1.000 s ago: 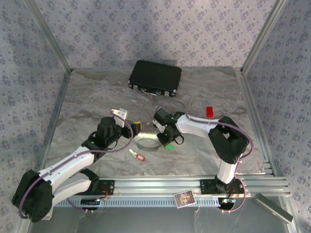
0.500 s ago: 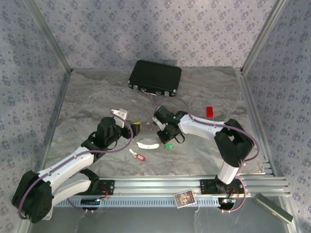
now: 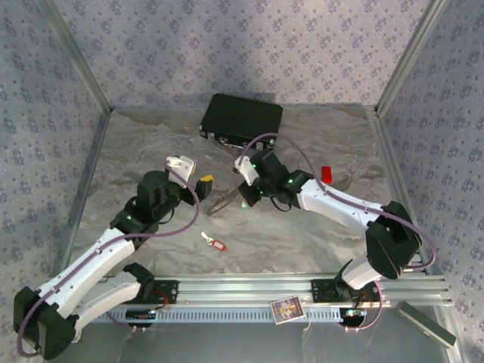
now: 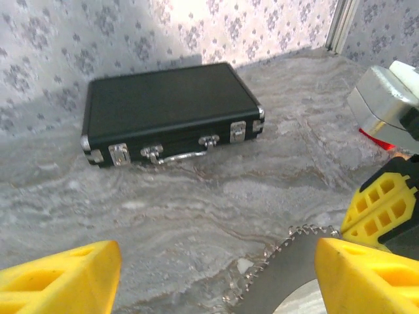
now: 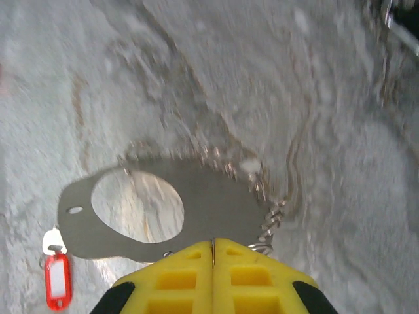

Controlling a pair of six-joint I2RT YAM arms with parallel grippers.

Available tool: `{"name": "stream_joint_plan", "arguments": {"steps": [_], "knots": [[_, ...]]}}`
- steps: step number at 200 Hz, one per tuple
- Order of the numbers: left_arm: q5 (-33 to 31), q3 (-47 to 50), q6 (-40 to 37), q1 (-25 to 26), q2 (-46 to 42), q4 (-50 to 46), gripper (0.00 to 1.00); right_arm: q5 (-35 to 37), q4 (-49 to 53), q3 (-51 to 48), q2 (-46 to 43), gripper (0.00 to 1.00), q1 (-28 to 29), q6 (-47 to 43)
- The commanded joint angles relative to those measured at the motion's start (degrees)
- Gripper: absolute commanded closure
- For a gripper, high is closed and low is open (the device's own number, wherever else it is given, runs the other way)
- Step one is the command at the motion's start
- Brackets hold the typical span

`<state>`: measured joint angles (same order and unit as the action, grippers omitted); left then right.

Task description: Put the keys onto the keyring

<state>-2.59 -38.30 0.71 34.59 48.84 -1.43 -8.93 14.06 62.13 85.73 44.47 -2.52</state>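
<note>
Keyring [image 5: 216, 203]: a flat pale-grey metal band around a wide round opening, with a small hole at one end and fine teeth along its rim. It hangs above mid-table, pinched at its right edge by the right gripper [image 5: 213, 243], whose yellow fingers are pressed together on it. The left gripper [image 4: 216, 258] gapes wide just left of it, holding nothing. The red-tagged key [image 5: 56, 278] lies nearer; its label is too small to read.

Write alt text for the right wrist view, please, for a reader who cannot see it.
The right hand, shut, pinches the edge of the keyring, a flat grey metal loop with teeth along its rim, over the grey marbled table. A key with a red tag lies at lower left.
</note>
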Motion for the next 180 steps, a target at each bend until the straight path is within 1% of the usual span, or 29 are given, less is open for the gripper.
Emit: {"name": "stream_joint_plan", "arguments": {"steps": [1,19,43,63,92,115,141,158,180], "knots": [[0.1,-3.9,-6.5,-1.3,0.1,-4.0,0.31,-5.1,-11.6,-2.4,-3.4,1.00,-0.8,-4.2],[4.8,-6.0,-8.6,-4.1,1.9,-5.3,0.36,-8.3,-15.6,-3.5,-4.3,1.00,-2.1,-5.3],[12.0,-9.4,-11.3,-6.8,5.2,-7.7,0.42,-11.9,-17.9,-3.9,-4.8,1.00,-3.7,-7.0],[15.3,-11.1,-13.3,-8.1,7.7,-8.4,0.46,-16.1,-18.3,-3.7,-5.1,1.00,-5.2,-8.2],[20.9,-11.9,-15.0,-9.9,10.7,-8.1,0.55,-22.2,-17.1,-3.5,-5.5,1.00,-7.4,-10.2],[26.6,-10.9,-17.3,-10.1,12.0,-7.0,0.61,-27.5,-16.0,-3.8,-5.8,1.00,-8.5,-12.2],[35.6,-7.7,-19.5,-9.9,12.5,-2.6,0.71,-31.6,-15.2,-3.6,-5.3,1.00,-8.8,-13.7],[38.3,-6.3,-18.0,-9.2,13.2,-0.2,0.71,-33.9,-15.1,-3.5,-4.8,1.00,-8.9,-14.0],[40.6,-6.3,-19.1,-7.6,14.0,-2.7,0.73,-35.8,-15.1,-3.2,-4.0,1.00,-8.9,-13.9]]}}
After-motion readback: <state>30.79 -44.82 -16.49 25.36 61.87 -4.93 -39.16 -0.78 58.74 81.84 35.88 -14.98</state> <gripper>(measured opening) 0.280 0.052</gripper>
